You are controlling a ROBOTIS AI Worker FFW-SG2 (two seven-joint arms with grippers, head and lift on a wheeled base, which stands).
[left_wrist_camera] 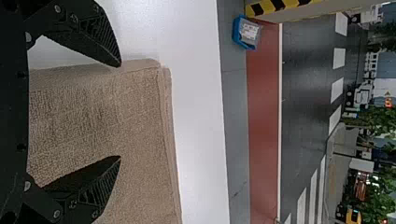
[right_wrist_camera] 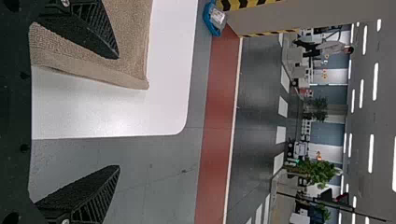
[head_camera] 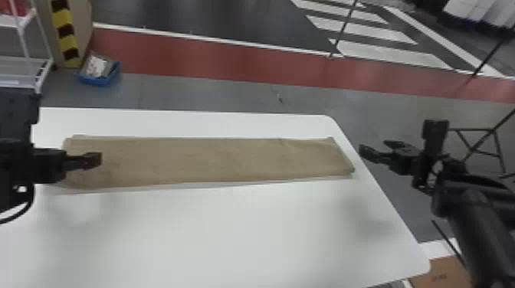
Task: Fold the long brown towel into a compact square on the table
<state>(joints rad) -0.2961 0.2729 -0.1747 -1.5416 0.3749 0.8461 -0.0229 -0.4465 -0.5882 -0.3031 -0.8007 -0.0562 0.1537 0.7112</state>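
The brown towel (head_camera: 210, 159) lies flat as a long strip across the table, with layered edges along its near side and right end. Over its left end is my left gripper (head_camera: 92, 160). In the left wrist view the left gripper (left_wrist_camera: 120, 112) is open above the towel (left_wrist_camera: 135, 126), nothing between its fingers but the cloth below. My right gripper (head_camera: 377, 148) is just beyond the table's right edge, a little off the towel's right end. The right wrist view has the right gripper (right_wrist_camera: 119, 112) open, with the towel's end (right_wrist_camera: 128, 60) beneath one finger.
The white table (head_camera: 237, 229) has its right edge (head_camera: 383, 195) slanting between the towel and the right arm. A cardboard box (head_camera: 440, 272) sits low at the near right. A blue bin (head_camera: 99, 72) and a white rack (head_camera: 27, 61) stand on the floor behind, at left.
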